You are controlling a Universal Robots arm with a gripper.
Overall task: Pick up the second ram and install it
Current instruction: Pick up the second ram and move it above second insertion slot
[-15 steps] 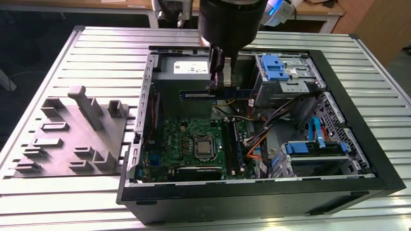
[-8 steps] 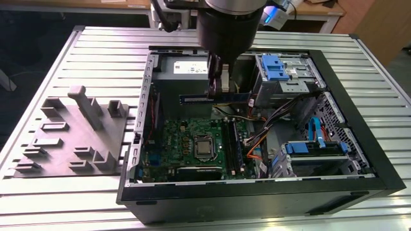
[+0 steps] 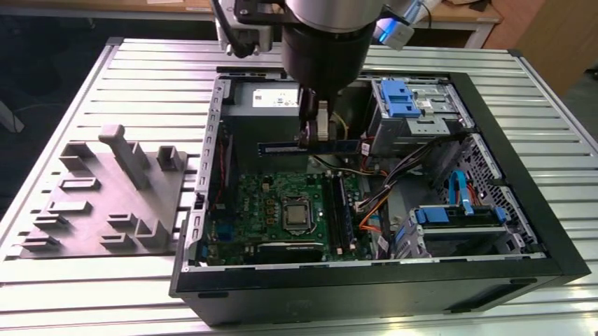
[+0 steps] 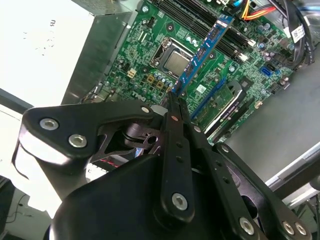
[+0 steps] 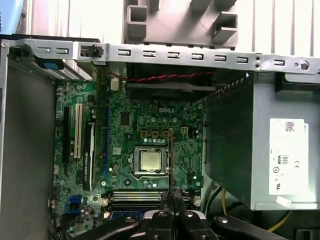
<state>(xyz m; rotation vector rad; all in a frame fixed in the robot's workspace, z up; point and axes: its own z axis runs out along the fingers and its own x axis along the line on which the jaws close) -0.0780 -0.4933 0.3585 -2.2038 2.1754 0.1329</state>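
The second ram (image 4: 202, 50) is clamped between the closed fingers of the end effector (image 4: 173, 102) and held above the motherboard (image 4: 145, 65) inside the open case (image 3: 374, 283).

The table (image 3: 112, 77) beneath me is a flat bed of pale metal slats, with dark grooves between them. Two things lie directly on it. A black tower computer case (image 3: 355, 283) lies on its side, open face up, across the middle and the exterior view's right. Just beside it, on the exterior view's left, sits a grey moulded fixture tray (image 3: 103, 210) with upright posts and small pockets. I cannot tell whether tray and case touch. In the first wrist view the table (image 5: 295, 25) and the tray (image 5: 175, 20) show beyond the case's metal rim (image 5: 175, 52).
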